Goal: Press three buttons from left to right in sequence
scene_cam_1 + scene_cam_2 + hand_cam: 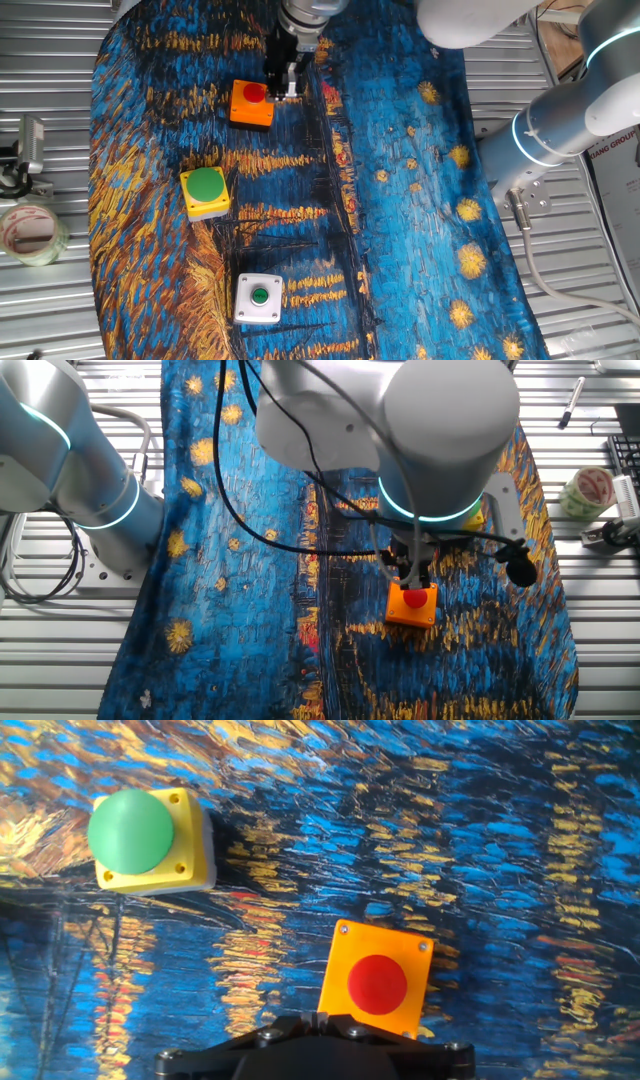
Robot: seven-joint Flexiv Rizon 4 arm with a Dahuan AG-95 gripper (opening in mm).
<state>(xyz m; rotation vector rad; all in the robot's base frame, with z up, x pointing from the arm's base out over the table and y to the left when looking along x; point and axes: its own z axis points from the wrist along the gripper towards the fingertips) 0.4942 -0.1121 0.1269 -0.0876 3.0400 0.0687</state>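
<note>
Three button boxes stand in a row on the blue painted cloth. The orange box with a red button is at the far end, the yellow box with a large green button is in the middle, and the white box with a small green button is nearest. My gripper hangs just over the orange box's edge, beside the red button. In the hand view the fingertips touch each other over the edge of the orange box. The yellow box lies to the upper left. In the other fixed view the gripper is just above the orange box, and the arm hides the white box.
A roll of tape and a grey metal piece lie on the slatted metal table left of the cloth. The robot's base stands at the right. A pen lies at the far right in the other fixed view.
</note>
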